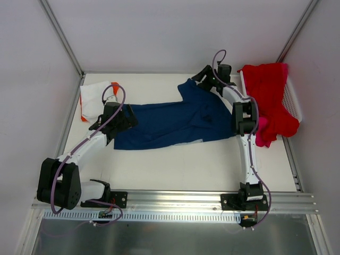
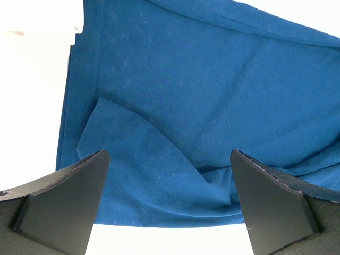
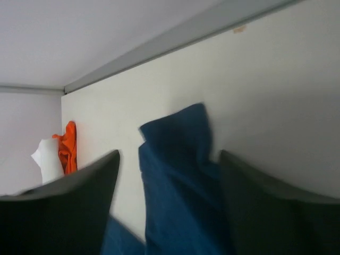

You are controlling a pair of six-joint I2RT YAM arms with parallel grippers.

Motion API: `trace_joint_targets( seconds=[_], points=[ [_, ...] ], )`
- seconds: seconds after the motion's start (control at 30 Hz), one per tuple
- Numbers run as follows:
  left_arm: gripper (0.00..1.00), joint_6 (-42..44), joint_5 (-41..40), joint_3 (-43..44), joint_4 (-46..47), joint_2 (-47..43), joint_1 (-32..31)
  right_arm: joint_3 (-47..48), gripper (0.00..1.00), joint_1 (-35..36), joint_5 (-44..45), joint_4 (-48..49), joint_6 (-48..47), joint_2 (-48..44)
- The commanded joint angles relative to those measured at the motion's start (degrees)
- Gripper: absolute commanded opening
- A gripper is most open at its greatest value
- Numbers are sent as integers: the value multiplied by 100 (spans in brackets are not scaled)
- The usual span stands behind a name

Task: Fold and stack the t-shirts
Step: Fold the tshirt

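Broadly, the bench (image 1: 175, 164) carries the navy t-shirt (image 1: 170, 122) across its middle. The shirt's long axis runs from the left edge toward the right edge, tilting slightly toward the far edge as it goes right. Its straight hem end points left. At the right end, one lobe of cloth juts toward the far edge.

In the far right corner sits the white mesh basket (image 1: 294, 101), with the red t-shirt (image 1: 268, 87) heaped over it and the pink t-shirt (image 1: 264, 137) spilling out on its near side. In the far left corner lies the folded white t-shirt (image 1: 95, 98), with the orange t-shirt (image 1: 83, 117) showing at its edges.

My left end effector (image 2: 169, 159) is over the navy shirt's left end, released. Its fingers are spread wide, with a folded-over flap of cloth between them. My right end effector (image 3: 169, 154) is at the jutting lobe near the far edge. It is also released, its fingers parted on either side of the blue cloth.
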Motion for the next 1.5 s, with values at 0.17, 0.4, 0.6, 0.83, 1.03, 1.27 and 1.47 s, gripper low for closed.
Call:
trace_joint_targets(
  seconds=[0.17,0.4,0.6,0.83,1.03,1.27,1.47],
  points=[
    [99,-120,76,-58,299,96,-2,-378,100,-58,159,-474,-600,-1029],
    [99,-235,173,-163,387,44,-63,-140,99,-24,79,-906,-714,-1091],
    [99,-182,156,-269,396,-255,-72,-597,99,-58,571,-1162,-1285,-1529],
    [99,-156,235,-286,387,-316,-63,209,100,-199,1195,-1961,-2015,-1470],
    [99,-147,199,-252,387,-264,-63,432,99,-322,1213,-2076,-2129,-1240],
    [99,-147,138,-251,387,-150,-72,351,100,-331,1231,-1909,-2200,-1074],
    [99,-173,156,-278,458,8,-72,703,99,-366,880,-1830,-1919,-687]
  ],
)
